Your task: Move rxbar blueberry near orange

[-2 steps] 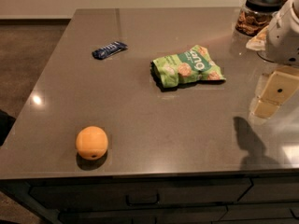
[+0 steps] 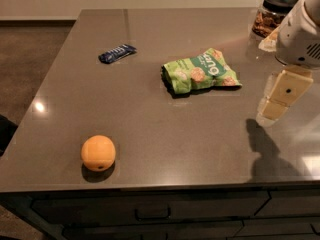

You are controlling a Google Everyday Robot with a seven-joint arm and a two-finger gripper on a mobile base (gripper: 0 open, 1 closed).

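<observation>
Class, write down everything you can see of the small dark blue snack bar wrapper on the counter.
The small, flat, dark navy-blue snack bar wrapper is narrow, with pale lettering and a slightly glossy look. It lies flat, angled diagonally, on the far left part of the smooth grey-brown countertop. Only the counter touches it: the green snack bag lies apart to its right, the round orange fruit sits near the front edge, and the robot's gripper hangs at the far right.
</observation>
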